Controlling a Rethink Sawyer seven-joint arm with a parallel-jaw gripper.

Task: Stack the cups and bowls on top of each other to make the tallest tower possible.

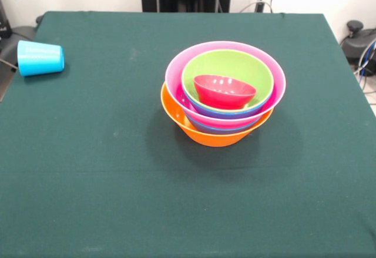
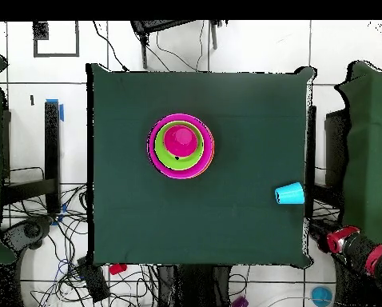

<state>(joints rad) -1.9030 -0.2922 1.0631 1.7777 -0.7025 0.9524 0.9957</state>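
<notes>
Green cloth covers the surface [image 1: 88,181], and near its middle the bowls sit nested as one pile: the orange bowl [image 1: 211,133] at the bottom, the pink bowl [image 1: 176,70] in it, a purple-blue bowl [image 1: 223,116] showing only as a thin rim, the lime green bowl [image 1: 247,70] inside that, and the small red bowl [image 1: 224,90] tilted in the green one's hollow. The light-blue cup [image 1: 40,57] lies on its side well apart from the pile, at the surface's edge. From above, that cup [image 2: 289,193] lies just inside the edge closest to a red and black arm part [image 2: 356,246], which sits off the surface at the lower right. As for the hand itself, I cannot tell from either view whether it is apart or together.

By my reading the tower has hardly begun: nesting gives little height. The next move likely calls for bringing the arm in over the surface and fetching the fallen cup, or lifting bowls out to invert them.
</notes>
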